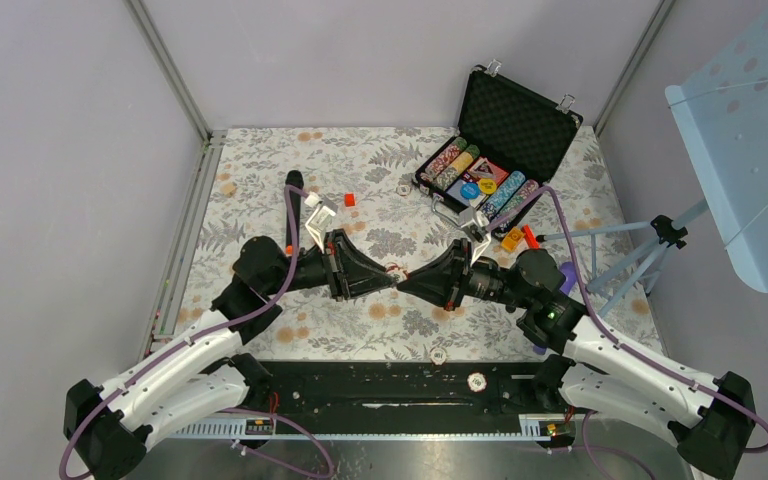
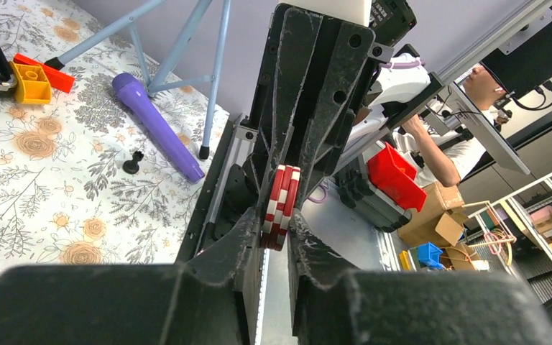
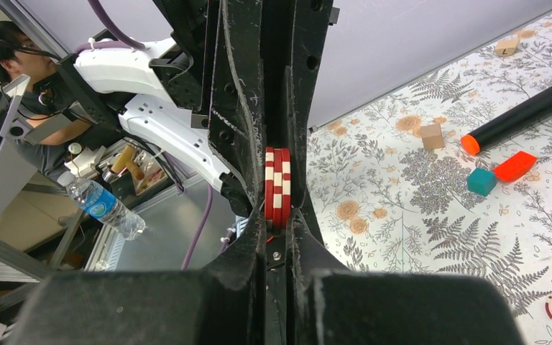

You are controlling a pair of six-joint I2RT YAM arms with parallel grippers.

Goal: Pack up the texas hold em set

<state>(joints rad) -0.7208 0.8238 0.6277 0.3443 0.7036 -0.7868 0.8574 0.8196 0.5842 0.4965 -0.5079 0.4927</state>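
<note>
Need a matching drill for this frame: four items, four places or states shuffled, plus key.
Items
1. red-and-white chips
2. briefcase
3. black microphone
4. teal block

Places or states
A. open, lid up
B. right beside a red block
C. lying on the floral cloth, orange end showing
D. pinched between left gripper and right gripper

Pairs: 1-D, 2-A, 3-C, 4-B
</note>
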